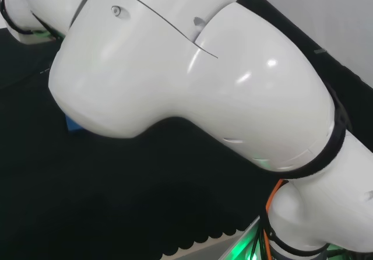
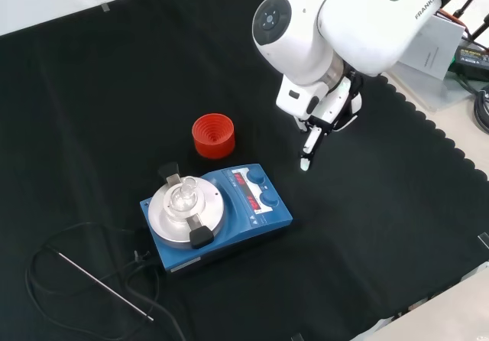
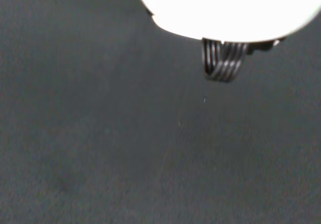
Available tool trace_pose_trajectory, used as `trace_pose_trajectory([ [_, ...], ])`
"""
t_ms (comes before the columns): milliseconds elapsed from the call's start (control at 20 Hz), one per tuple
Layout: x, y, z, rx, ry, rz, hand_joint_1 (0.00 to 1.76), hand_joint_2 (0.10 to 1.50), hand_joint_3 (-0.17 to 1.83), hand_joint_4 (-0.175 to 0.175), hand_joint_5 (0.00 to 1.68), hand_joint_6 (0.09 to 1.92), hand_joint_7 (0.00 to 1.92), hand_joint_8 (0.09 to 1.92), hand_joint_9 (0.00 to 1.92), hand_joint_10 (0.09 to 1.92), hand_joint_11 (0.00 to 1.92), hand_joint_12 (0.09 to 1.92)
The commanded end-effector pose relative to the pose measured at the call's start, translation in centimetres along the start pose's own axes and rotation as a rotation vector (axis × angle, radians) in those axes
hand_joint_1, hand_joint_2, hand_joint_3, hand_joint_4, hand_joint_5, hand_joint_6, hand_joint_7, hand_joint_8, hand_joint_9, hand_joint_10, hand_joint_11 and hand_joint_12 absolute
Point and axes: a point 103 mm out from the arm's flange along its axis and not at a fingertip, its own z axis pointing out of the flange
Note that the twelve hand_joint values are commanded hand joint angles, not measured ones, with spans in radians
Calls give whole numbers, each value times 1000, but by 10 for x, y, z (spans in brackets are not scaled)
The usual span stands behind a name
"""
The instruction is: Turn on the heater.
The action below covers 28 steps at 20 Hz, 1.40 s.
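Hand (image 2: 325, 115) hung with one finger pointing down, holding nothing, in the front view above and right of the blue heater (image 2: 218, 215). Best approach: lower that fingertip squarely onto its front buttons (image 2: 263, 188).

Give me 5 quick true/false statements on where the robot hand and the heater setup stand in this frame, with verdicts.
1. The robot hand is touching the heater. False: in the front view it hangs apart from it, one finger pointing down at the cloth.
2. The red ribbed stand sits on the heater's plate. False: it stands on the black cloth beside the heater.
3. A small clear glass vessel sits on the round metal plate. True.
4. A thin metal rod lies on the cloth near the black cable. True.
5. The heater's knobs face away from the robot hand. False: the control panel is on the side nearest it.
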Motion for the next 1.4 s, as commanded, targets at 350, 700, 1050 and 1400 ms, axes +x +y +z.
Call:
trace_pose_trajectory([
  [350,-10,9,4,-18,19,36,1536,446,1393,-40,202,342,1644,1536,1675,1463,1257,1343],
  [700,-22,19,-9,-41,18,53,1538,438,1402,-42,197,332,1646,1541,1678,1468,1256,1347],
  [1050,-23,28,-4,-3,8,41,1538,433,1412,-36,177,315,1650,1545,1681,1472,1263,1354],
  [1400,-24,31,3,43,-8,34,1537,422,1433,-18,144,283,1671,1551,1699,1493,1311,1373],
])
